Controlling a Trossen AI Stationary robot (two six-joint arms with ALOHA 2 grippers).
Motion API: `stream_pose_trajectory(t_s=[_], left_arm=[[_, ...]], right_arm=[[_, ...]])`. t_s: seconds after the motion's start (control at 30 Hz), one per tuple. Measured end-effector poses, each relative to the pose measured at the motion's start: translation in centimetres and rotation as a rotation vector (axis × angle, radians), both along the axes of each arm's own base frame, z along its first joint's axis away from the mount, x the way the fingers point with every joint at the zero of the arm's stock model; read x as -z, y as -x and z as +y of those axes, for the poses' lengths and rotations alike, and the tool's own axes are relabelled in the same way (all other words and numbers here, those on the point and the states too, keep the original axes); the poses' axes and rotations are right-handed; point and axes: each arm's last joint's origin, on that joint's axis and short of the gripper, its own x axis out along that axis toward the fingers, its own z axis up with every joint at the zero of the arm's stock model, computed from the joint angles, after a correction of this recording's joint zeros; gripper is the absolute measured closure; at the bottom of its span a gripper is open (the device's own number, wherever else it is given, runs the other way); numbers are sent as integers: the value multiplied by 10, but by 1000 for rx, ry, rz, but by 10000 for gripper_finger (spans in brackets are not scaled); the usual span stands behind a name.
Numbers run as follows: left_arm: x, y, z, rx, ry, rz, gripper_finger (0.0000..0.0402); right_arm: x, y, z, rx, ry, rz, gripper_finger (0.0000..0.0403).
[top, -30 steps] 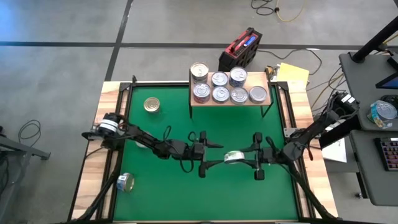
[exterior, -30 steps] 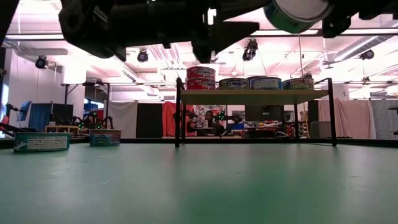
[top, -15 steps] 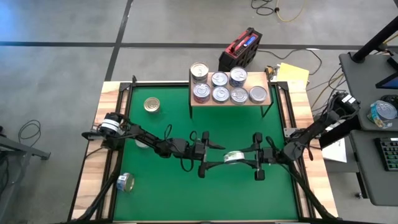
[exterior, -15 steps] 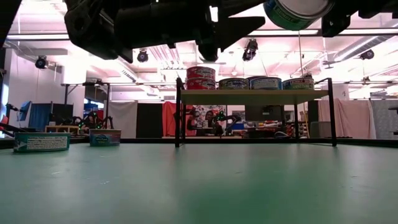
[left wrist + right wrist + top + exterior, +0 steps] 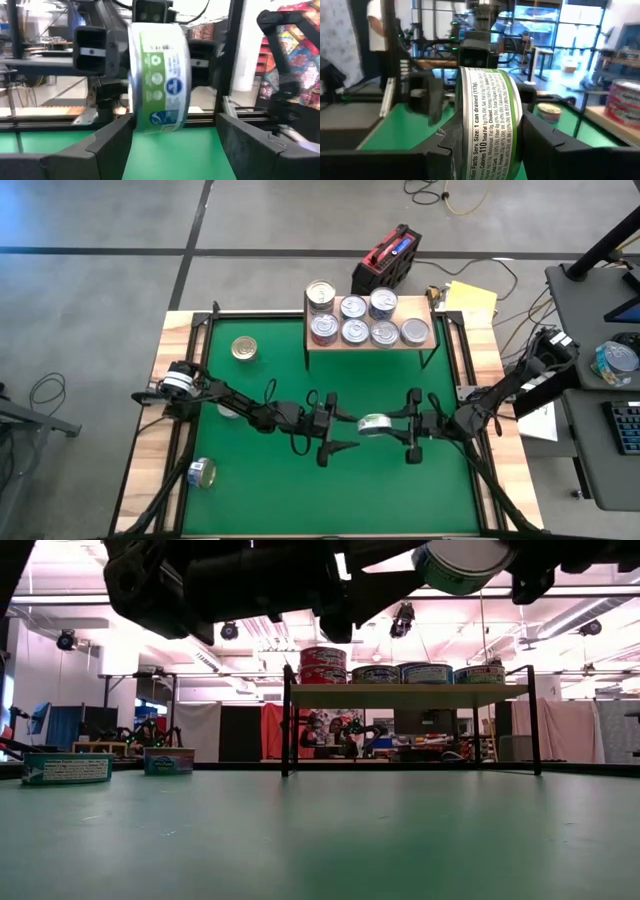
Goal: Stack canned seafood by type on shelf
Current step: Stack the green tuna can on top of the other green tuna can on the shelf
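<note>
My right gripper [image 5: 388, 426] is shut on a green-labelled can of seafood [image 5: 373, 423] and holds it above the middle of the green mat. My left gripper [image 5: 352, 432] faces it from the table's left, open, with the can [image 5: 159, 75] just past its fingertips; whether they touch it I cannot tell. The shelf [image 5: 370, 348] stands at the far edge on thin black legs and bears several cans, two of them stacked at its left end [image 5: 320, 296]. A gold-topped can [image 5: 244, 348] and a can on its side [image 5: 202, 472] rest on the mat at the left. My right gripper pinches the can by its two flat ends [image 5: 466, 125] between its two fingers. The fingers lie about level and come from the table's right. The can is turned on edge, its curved label [image 5: 492, 115] facing the wrist, and is lifted clear of the mat.
A red and black toolbox [image 5: 386, 262] and yellow papers [image 5: 470, 300] lie beyond the far edge. A wooden border [image 5: 170, 380] rings the mat. The green mat [image 5: 380, 490] lies bare along its near side. In the low view two cans [image 5: 66, 768] stand far left.
My left gripper has turned a little at the wrist while staying where it was. The can in my right gripper has drifted slightly toward the table's far side. Neither gripper's opening has changed.
</note>
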Motion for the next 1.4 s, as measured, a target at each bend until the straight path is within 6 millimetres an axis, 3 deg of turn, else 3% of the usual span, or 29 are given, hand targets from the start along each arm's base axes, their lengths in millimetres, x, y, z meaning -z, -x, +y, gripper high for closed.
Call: stream_pose_trajectory(t_s=[0.3,0.63,0.77,0.93,1.0,1.23,1.4], left_arm=[[-1,-2,4,-21,12,-3,134],[-15,-18,7,-50,-26,19,140],[-15,-18,8,-54,-25,12,181],[-14,-17,10,-71,-16,19,279],[-14,-17,10,-66,-11,19,277],[-13,-16,12,-81,49,22,277],[-10,-7,16,-73,176,-30,277]], right_arm=[[-1,-1,-1,13,-11,-1,272],[1,-4,-4,10,-53,1,272],[2,-4,-4,5,-65,7,272],[2,-4,-4,14,-71,12,272],[2,-4,-4,15,-75,11,269],[0,-3,-4,8,-80,2,156],[-5,0,-5,5,-69,-18,110]])
